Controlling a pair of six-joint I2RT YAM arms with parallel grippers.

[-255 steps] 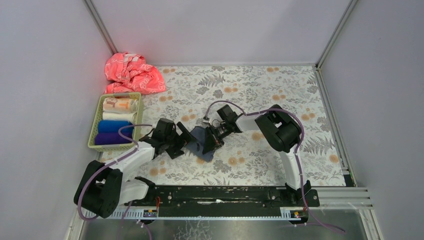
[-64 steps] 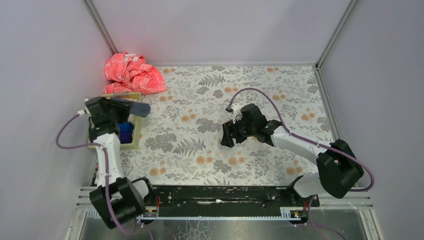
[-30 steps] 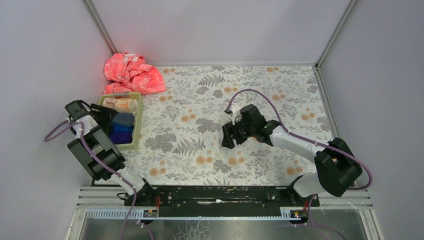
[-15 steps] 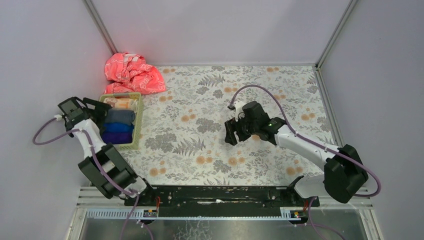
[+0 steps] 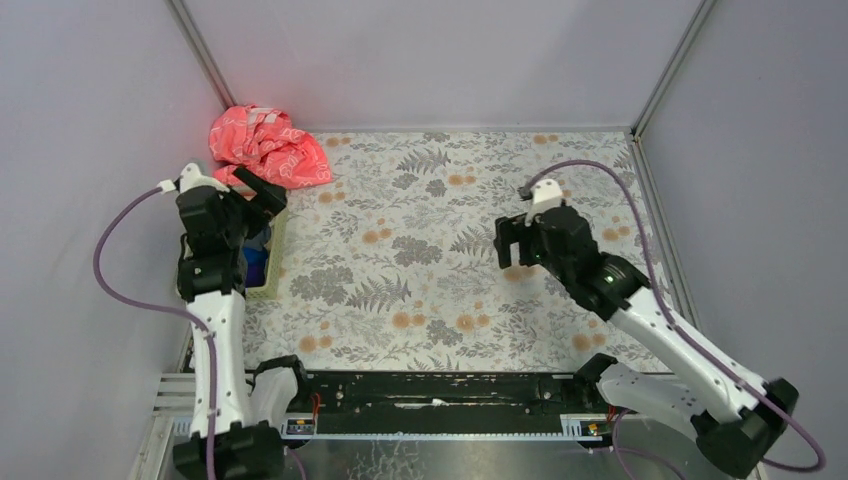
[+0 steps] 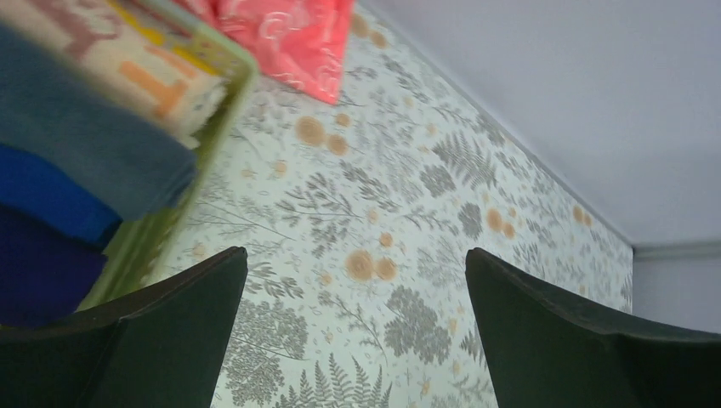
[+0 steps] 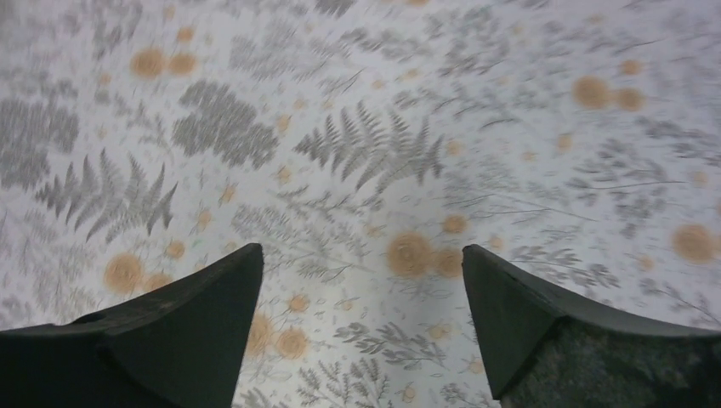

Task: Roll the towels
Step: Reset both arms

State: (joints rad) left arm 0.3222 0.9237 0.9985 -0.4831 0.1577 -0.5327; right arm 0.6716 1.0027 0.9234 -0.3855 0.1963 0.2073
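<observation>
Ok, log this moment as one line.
left gripper open, empty, by basket | right gripper open, empty, over floral covering | grey-blue roll in basket | pink cloth crumpled

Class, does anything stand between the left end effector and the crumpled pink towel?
Nothing visible does: the left end effector, open above the green basket, has only floral covering before the pink towel.

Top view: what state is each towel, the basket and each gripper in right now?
green basket: upright, holds five rolls
grey-blue towel: rolled, in basket
cream printed towel: rolled, in basket
blue towel: rolled, in basket
plain cream towel: rolled, in basket
purple towel: rolled, in basket
pink cloth: crumpled, on the table
left gripper: open, empty
right gripper: open, empty
</observation>
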